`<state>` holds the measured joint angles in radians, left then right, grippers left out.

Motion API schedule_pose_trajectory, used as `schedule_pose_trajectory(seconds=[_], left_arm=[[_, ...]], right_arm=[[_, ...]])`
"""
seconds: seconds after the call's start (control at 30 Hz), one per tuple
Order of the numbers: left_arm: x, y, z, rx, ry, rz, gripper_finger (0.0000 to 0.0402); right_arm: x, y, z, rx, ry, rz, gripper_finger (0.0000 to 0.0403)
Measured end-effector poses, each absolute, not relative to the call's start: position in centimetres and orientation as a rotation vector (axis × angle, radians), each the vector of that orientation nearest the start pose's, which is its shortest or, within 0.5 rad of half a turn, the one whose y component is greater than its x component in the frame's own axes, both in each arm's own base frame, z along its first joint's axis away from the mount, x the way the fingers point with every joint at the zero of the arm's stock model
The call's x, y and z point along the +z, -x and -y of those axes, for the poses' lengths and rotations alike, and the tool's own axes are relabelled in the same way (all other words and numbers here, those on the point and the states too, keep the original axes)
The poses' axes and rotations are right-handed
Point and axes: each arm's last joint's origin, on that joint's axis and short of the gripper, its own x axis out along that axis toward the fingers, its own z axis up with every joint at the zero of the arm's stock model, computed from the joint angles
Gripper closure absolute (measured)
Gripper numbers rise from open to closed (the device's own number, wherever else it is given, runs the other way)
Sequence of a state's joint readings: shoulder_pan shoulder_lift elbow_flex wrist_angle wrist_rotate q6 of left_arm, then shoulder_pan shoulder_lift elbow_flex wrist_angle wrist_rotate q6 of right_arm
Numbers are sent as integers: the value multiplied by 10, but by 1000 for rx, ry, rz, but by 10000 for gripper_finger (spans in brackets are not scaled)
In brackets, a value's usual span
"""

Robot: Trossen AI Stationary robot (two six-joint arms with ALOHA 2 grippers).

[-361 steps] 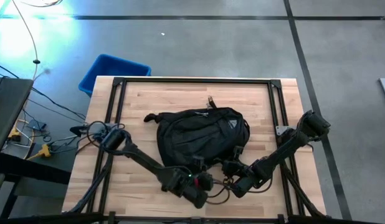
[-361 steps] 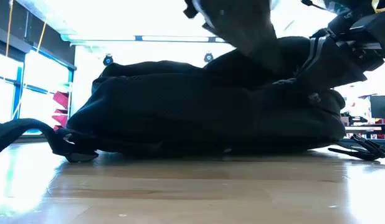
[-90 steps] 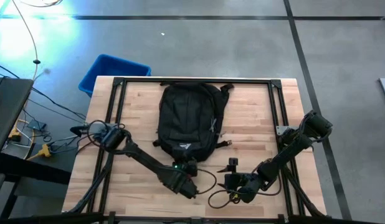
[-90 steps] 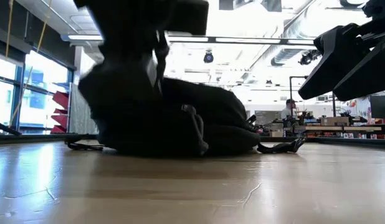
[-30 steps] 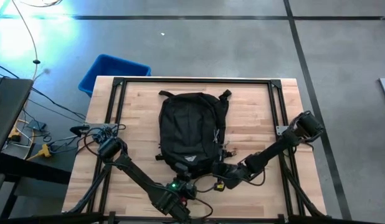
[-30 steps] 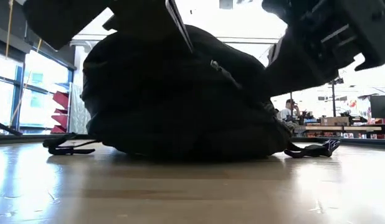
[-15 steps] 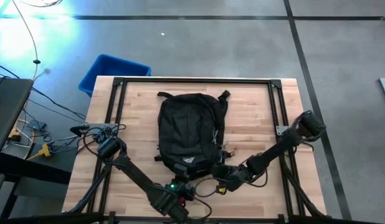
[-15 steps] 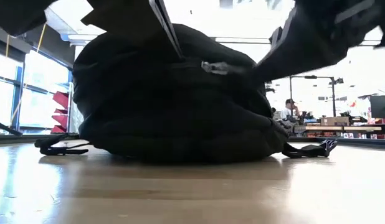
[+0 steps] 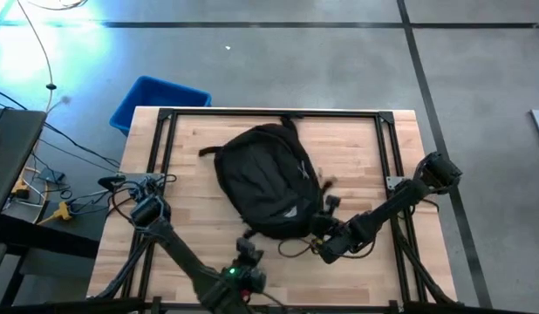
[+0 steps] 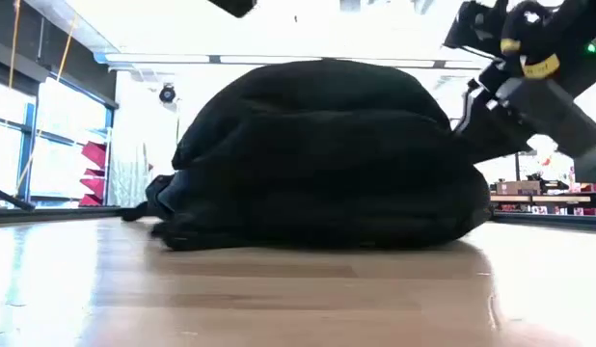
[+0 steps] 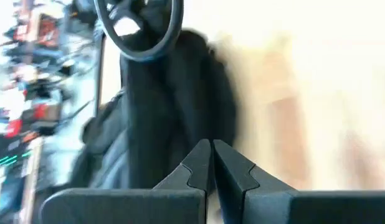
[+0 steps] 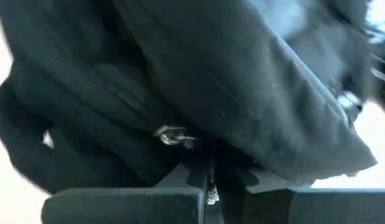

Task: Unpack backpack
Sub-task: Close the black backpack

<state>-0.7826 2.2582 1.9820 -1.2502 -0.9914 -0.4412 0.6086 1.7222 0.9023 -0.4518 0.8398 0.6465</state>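
Observation:
The black backpack (image 9: 265, 187) lies flat on the table's middle, turned askew, its near end toward the right; it fills the low view (image 10: 322, 154). My right gripper (image 9: 320, 237) is at the backpack's near right corner, shut on it; in its wrist view (image 12: 208, 171) black fabric (image 12: 242, 93) hangs over the fingertips. My left gripper (image 9: 246, 249) is shut and empty, just off the backpack's near end, toward the table's near edge; in its wrist view (image 11: 211, 158) the backpack (image 11: 174, 106) lies ahead of the fingers. My right gripper pinches the backpack at its near right corner (image 12: 205, 152), just below a metal zipper pull (image 12: 171, 134). A fold of fabric lies over the fingertips, so the exact part is hidden. The fingers slant down from the table's right near side. The backpack rests on the table.
A blue bin (image 9: 158, 100) stands on the floor beyond the table's far left corner. A strap (image 9: 207, 153) sticks out at the backpack's far left. Bare wood (image 9: 357, 148) lies to the backpack's right and left. Loose cable (image 9: 291, 250) lies by the right gripper.
The backpack has turned about on the table: its near end has swung toward the right edge with my right gripper, its far end toward the left. My left gripper has drawn back toward the near edge, away from the backpack's near end.

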Motion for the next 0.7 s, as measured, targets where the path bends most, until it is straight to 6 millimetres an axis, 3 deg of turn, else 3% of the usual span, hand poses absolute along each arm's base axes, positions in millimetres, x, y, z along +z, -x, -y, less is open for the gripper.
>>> schedule_pose_trajectory(seconds=[0.17, 0.4, 0.5, 0.7], left_arm=[[217, -328, 298, 418, -756, -807, 400], [219, -359, 281, 494, -657, -724, 396], [217, -370, 280, 416, -627, -756, 377], [210, -389, 275, 313, -564, -773, 321]], right_arm=[[144, -255, -156, -457, 238, -806, 403], [163, -268, -194, -92, 233, -644, 403], [179, -265, -207, 20, 245, -554, 403], [196, -258, -211, 51, 231, -497, 403]])
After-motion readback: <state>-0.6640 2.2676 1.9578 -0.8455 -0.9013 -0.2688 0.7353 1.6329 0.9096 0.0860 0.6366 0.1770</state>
